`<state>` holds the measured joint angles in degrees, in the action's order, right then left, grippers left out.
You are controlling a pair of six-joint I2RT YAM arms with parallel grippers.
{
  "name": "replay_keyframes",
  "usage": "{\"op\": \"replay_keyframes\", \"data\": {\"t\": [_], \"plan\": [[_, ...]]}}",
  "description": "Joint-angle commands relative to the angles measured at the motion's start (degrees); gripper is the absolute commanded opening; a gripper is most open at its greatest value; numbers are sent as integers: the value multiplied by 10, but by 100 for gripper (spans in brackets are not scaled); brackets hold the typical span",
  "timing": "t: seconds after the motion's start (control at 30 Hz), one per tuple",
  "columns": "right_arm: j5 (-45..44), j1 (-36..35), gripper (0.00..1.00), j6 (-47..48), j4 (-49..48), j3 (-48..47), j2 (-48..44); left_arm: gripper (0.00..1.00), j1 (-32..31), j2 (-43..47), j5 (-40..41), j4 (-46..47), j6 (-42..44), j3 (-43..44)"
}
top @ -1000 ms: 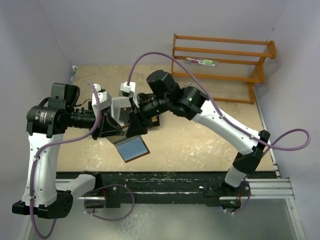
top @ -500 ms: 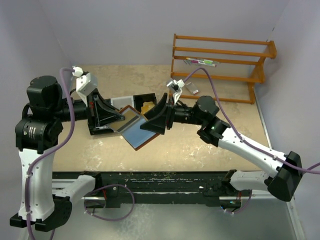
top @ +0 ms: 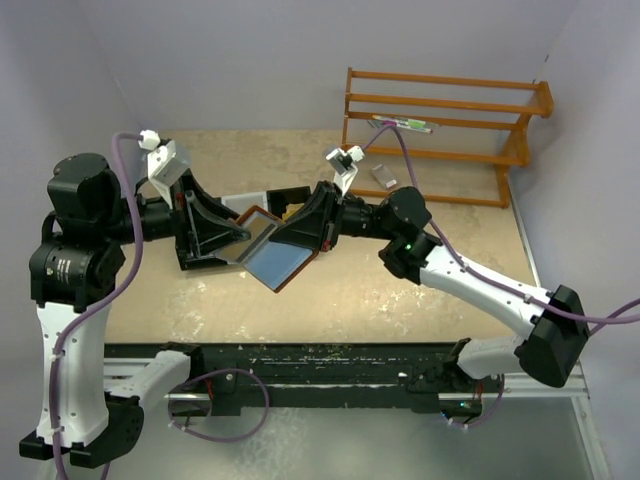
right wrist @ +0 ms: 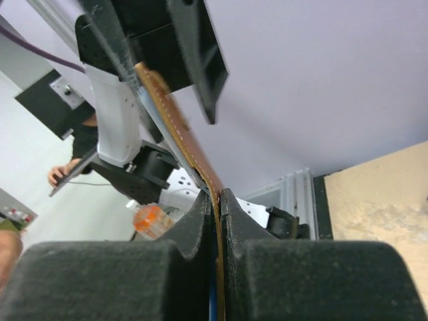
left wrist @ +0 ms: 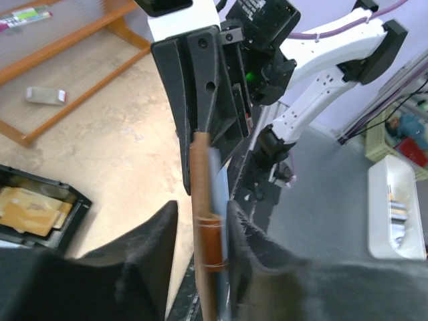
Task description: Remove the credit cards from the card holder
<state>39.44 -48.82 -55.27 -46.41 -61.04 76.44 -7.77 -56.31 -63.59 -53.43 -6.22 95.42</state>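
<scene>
The card holder (top: 278, 262) sits above the middle of the table (top: 420, 285), between the left gripper (top: 240, 238) on its left and the right gripper (top: 302, 240) on its right. A tray (top: 300, 190) lies just behind it. A rack (top: 450, 81) stands at the far right.

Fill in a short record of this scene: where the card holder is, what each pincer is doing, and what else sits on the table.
card holder: brown leather, held up off the table, blue inner face showing
right pincer: shut on the card holder's edge
left pincer: around the opposite edge, grip unclear
behind: black tray holding orange-yellow pieces
far right: orange wooden rack
by the rack: small whitish object, too small to identify
</scene>
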Motion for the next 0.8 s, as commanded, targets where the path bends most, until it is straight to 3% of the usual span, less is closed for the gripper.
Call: {"op": "replay_keyframes", "data": {"t": [0.0,0.1,0.3,0.4,0.53,0.77], "plan": [[28,0,0,42,53,-55,-23,52,0,11,10,-14,16,-6],[37,0,0,132,216,-104,-35,59,0,8,-4,-52,52,-8],[52,1,0,268,452,-226,-22,61,0,-13,-99,-141,123,-23],[30,0,0,297,552,-293,5,62,0,-8,-61,-156,151,-33],[22,0,0,295,600,-333,22,56,0,16,-20,-101,129,-51],[16,0,0,303,635,-347,18,43,0,6,-88,-86,93,-34]]}}
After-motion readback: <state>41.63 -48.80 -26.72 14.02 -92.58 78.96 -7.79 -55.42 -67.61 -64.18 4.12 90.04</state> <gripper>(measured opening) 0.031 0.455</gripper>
